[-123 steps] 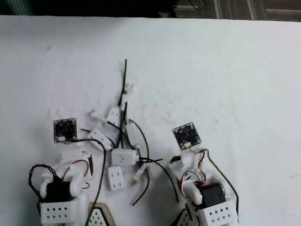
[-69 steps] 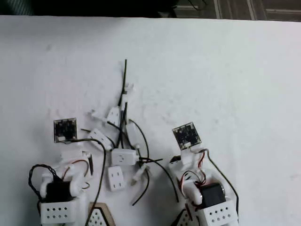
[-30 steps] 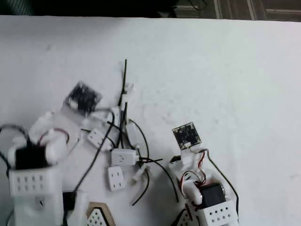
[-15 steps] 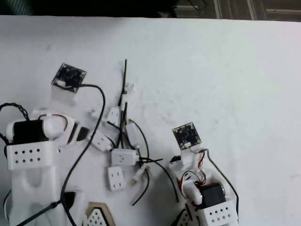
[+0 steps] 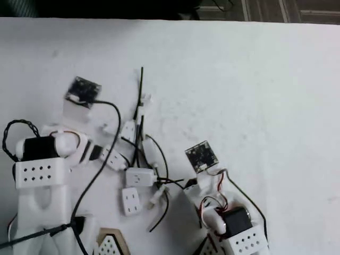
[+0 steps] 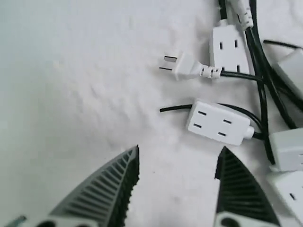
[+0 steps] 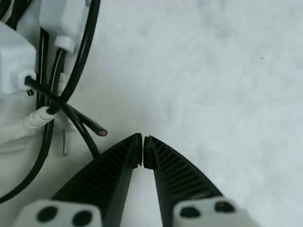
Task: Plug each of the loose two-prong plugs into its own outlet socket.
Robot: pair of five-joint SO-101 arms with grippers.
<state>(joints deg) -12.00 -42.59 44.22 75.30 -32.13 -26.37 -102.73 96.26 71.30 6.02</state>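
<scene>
Currently left gripper [image 6: 180,150] gapes wide near two-prong plug [image 6: 187,66]; right gripper [image 7: 142,142] pinched together, empty. Plug probably light, rigid: grasp moulded body, not prongs.

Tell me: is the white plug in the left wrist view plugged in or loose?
Loose. The plug lies on the table, both prongs bare, pointing away from the socket beside it.
</scene>
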